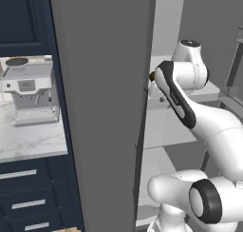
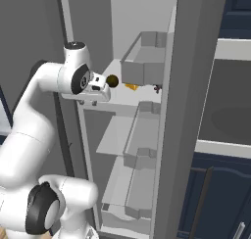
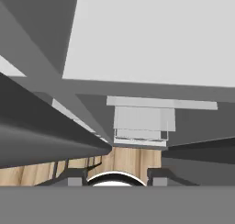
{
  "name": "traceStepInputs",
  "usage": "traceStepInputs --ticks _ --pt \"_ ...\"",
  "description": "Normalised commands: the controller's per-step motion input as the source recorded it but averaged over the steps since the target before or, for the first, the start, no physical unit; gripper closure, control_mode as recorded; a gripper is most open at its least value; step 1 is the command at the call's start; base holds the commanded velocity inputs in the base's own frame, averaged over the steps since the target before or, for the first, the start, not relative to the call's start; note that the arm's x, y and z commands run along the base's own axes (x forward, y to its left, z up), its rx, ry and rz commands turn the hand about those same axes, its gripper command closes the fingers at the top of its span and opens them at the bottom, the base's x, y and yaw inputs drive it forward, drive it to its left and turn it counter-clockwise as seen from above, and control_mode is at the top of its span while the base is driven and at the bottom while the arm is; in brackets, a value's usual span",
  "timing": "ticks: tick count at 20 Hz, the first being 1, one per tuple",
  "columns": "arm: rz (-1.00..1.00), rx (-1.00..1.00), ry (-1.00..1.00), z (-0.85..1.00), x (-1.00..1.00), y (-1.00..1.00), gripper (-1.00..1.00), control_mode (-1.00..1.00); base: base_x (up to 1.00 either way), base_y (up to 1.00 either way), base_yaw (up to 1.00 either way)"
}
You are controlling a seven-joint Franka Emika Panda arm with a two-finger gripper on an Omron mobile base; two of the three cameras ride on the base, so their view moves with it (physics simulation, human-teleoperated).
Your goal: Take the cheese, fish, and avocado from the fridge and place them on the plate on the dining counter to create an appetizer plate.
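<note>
**Kid:** What's in your left base view?

**Me:** The grey fridge (image 1: 99,107) stands right in front. My arm (image 1: 176,99) reaches round its edge, over the pale shelves. Off to the left a coffee machine (image 1: 31,91) sits on a marble worktop (image 1: 28,143), with navy cupboards (image 1: 33,198) under it.

**Kid:** And from the right?

**Me:** I can look inside the fridge. The avocado (image 2: 112,80) lies on a shelf (image 2: 128,97) high up. It is just beside the end of my arm. I cannot tell if they touch. The cheese (image 2: 131,86) lies on the same shelf, a bit further right, under a door rack (image 2: 144,69). Past it there is a tiny dark thing (image 2: 157,88). It is too small for me to tell what it is.

**Kid:** And your hand view?

**Me:** It looks down past grey shelf edges to a wooden floor (image 3: 131,159).

**Kid:** Is your pincer pinching something?

**Me:** No. My pincer (image 3: 117,175) is spread. Its two dark tips stand apart, and there is no food between them.
</note>
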Motion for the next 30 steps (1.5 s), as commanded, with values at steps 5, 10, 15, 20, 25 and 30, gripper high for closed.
traceStepInputs --ticks 5,10,15,20,25,30 --pt "0.00 0.00 -0.04 0.00 -0.14 0.00 -1.00 -1.00 0.00 0.00 0.00" --pt "0.00 0.00 -0.10 0.00 -0.11 -0.02 -1.00 -1.00 0.00 0.00 0.00" --pt "0.00 0.00 -0.05 0.00 0.00 -0.11 -1.00 -1.00 0.00 0.00 0.00" --pt "0.00 0.00 0.00 0.00 0.00 -0.22 -1.00 -1.00 0.00 0.00 0.00" --pt "0.00 0.00 0.00 0.00 0.01 -0.25 -1.00 -1.00 0.00 0.00 0.00" --pt "0.00 0.00 0.00 0.00 0.19 -0.29 -1.00 -1.00 0.00 0.00 0.00"
